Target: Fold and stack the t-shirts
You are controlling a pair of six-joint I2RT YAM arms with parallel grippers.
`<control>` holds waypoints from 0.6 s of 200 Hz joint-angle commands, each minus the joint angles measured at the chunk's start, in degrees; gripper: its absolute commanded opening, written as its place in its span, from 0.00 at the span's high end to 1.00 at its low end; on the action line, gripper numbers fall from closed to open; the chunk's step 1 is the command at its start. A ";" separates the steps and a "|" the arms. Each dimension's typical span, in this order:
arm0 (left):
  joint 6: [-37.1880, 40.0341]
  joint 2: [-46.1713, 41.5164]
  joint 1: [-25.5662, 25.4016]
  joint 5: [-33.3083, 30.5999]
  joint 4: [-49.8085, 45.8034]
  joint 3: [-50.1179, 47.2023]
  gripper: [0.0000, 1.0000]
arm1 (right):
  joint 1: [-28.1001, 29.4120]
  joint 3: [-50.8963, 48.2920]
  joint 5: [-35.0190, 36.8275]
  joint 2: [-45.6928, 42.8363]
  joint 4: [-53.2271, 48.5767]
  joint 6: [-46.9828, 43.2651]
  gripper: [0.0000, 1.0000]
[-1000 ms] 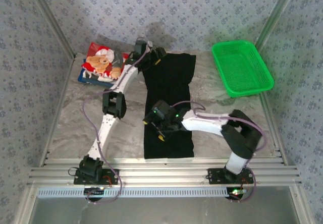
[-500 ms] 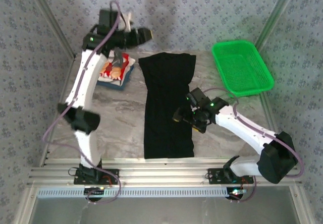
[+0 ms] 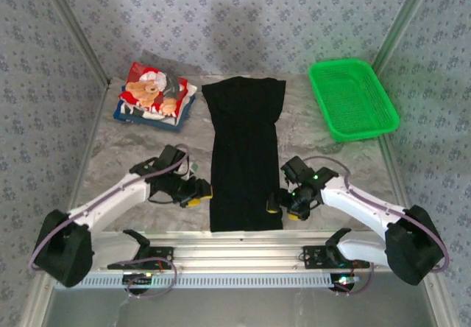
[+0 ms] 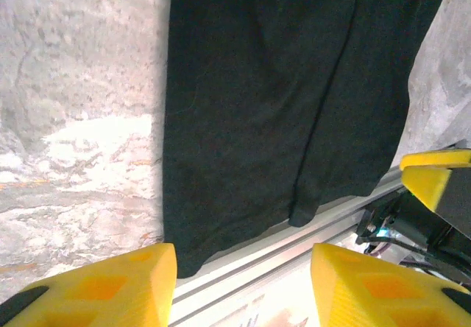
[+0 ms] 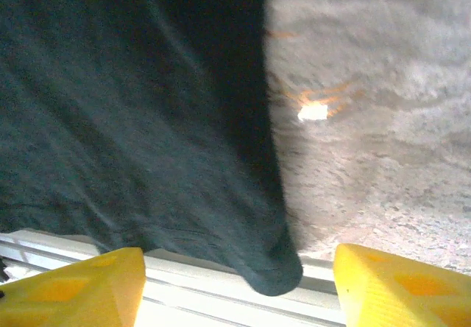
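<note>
The black t-shirt (image 3: 244, 150) lies spread out in a long strip down the table's middle, its near end at the front rail. In the left wrist view the shirt (image 4: 280, 99) fills the upper part, and my left gripper (image 4: 243, 286) is open just off its near left corner. From above, the left gripper (image 3: 197, 192) sits beside the strip's left edge. My right gripper (image 3: 274, 203) is beside the strip's right edge; it (image 5: 239, 286) is open, with the shirt's near right corner (image 5: 274, 268) between its yellow fingers. The red-and-white teddy-bear shirt (image 3: 151, 95) rests folded on a dark blue one (image 3: 173, 123) at the back left.
A green mesh basket (image 3: 353, 99) stands at the back right. The aluminium front rail (image 3: 235, 250) runs along the table's near edge under the shirt's end. Patterned walls close in the sides and back. Bare marble-look tabletop (image 3: 118, 165) lies either side of the black strip.
Left arm swung from the black shirt's back end down to its near left edge. Right gripper moved from over the shirt to its near right corner.
</note>
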 commanded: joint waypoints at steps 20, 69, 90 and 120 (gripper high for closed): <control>-8.43 -1.56 -3.57 1.82 11.13 -4.73 0.52 | -0.41 -4.67 -3.13 -2.47 8.13 1.24 0.38; -9.36 0.13 -7.47 2.35 10.97 -8.94 0.58 | -1.72 -8.04 -3.57 -2.04 11.55 0.43 0.45; -10.33 -2.27 -7.50 2.02 10.04 -10.69 0.59 | -2.25 -8.22 -3.89 -1.98 12.13 -0.46 0.47; -13.21 -4.58 -9.08 2.50 11.54 -12.91 0.59 | -2.45 -8.58 -5.30 -1.51 13.37 -1.49 0.50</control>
